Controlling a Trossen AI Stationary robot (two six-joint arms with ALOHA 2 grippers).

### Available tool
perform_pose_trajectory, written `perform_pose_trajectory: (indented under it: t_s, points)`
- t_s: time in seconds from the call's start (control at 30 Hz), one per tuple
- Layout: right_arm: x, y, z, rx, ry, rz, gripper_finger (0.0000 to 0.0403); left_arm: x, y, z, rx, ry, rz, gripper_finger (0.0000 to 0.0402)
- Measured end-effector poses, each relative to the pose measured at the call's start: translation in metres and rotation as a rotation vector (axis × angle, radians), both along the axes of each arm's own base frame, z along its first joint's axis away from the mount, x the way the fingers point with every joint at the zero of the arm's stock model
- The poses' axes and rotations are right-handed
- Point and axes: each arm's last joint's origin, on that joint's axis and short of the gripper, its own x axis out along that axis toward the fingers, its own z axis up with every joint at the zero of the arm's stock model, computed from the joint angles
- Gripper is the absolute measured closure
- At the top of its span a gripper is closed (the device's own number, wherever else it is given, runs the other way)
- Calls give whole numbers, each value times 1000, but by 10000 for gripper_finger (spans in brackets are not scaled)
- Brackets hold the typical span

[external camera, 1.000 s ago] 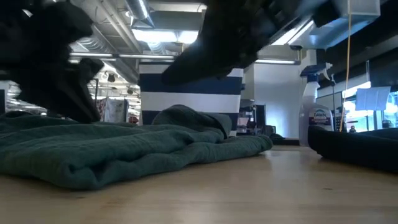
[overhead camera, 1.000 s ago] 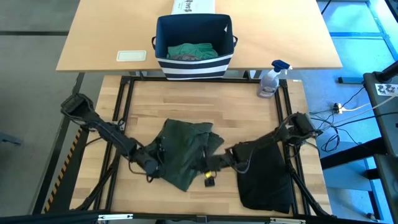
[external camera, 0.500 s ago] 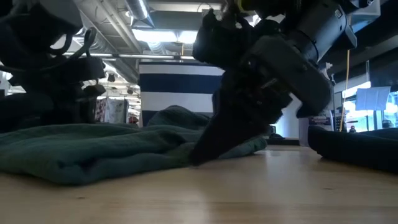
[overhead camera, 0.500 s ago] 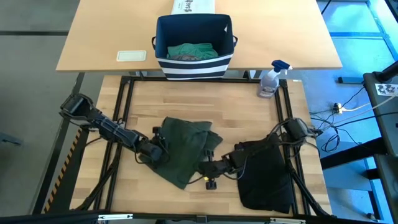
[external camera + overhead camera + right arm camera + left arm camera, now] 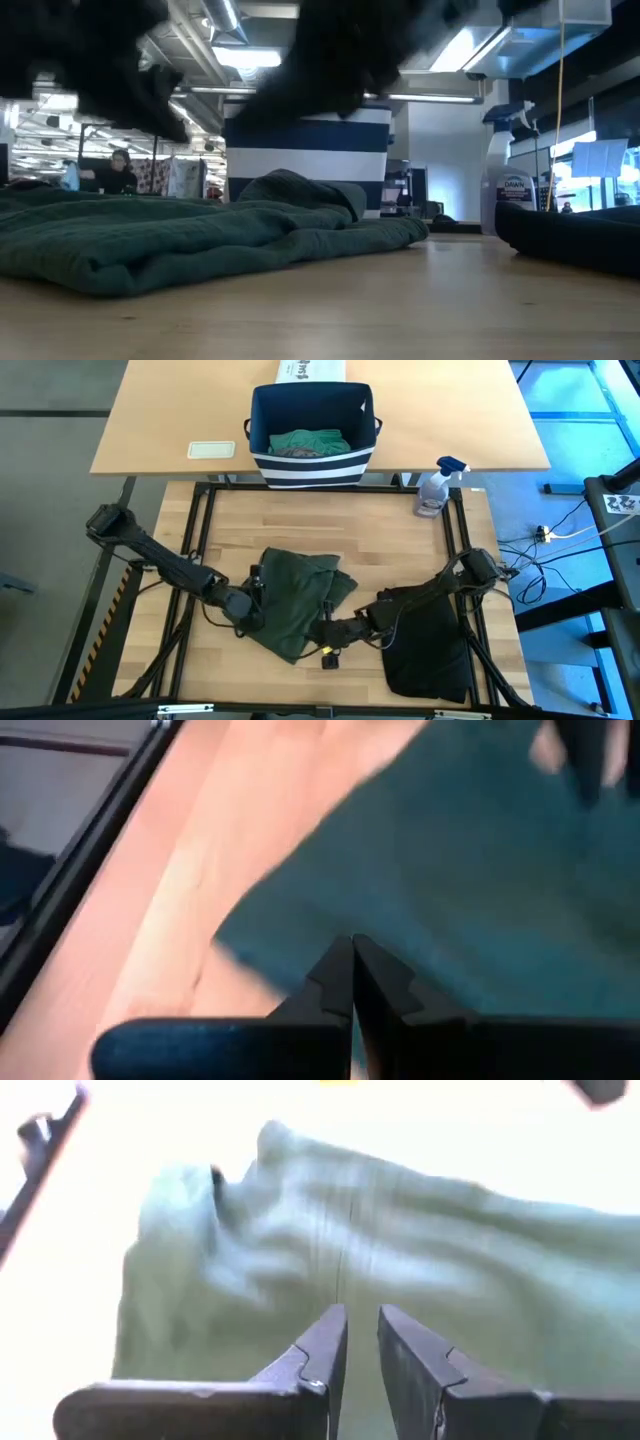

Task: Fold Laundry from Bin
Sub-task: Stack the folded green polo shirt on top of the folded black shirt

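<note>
**Q:** Wooden worktable first: how much room do you have?

**A:** You have bare wood across the far half, up to the spray bottle at the far right corner. The near left corner is bare too. A black frame runs along the sides. Beyond it, on the lighter table, the striped bin stands with a teal garment inside, a white box behind it and a pale pad to its left.

**Q:** And the laundry on your table?

**A:** Your dark green garment lies rumpled near the middle. A black garment lies near the right edge, close to the near edge, with the right arm crossing it.

**Q:** What can't you make out?

**A:** In the low view both arms are dark blurs overhead. The bin's lower part is hidden behind the green folds, and the black garment is cut off at the side. Both wrist views are smeared.

**Q:** The grippers?

**A:** Your left gripper is at the green garment's left edge, fingers a narrow slit apart; whether cloth is pinched I can't tell. Your right gripper sits at the garment's near right edge, fingers pressed together; I can't tell whether it holds cloth.
</note>
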Motion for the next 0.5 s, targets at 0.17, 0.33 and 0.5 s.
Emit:
perform_pose_trajectory:
  t_s: [0.17, 0.33, 0.5]
  points:
    - [-6, -6, 47, -105, -131, -32, 398, -17, -3, 42, 25, -133, -62, 344]
    - [-44, -25, 109, -106, -325, -58, 398, -50, 8, 85, -62, -358, -57, 344]
    - [-100, -52, 126, -62, -552, -121, 398, -70, 15, 100, -136, -454, -85, 344]
